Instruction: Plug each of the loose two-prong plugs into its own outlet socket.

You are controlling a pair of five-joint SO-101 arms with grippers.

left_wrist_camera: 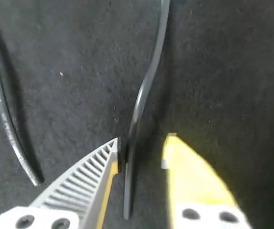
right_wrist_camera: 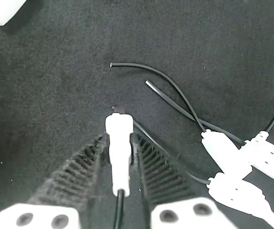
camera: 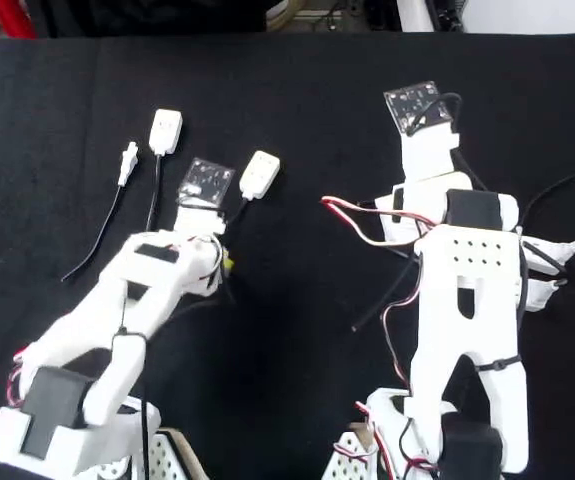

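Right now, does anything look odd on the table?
The left gripper straddles a bare black cable rather than a plug, which looks off. The right gripper holds a white plug squarely; nothing else stands out.

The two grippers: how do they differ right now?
The left gripper straddles a thin black cable, jaws apart; the right gripper is closed on a white plug. The left gripper shows one yellow finger; the right gripper's fingers look grey. The left is down at the black cloth, the right raised above it.
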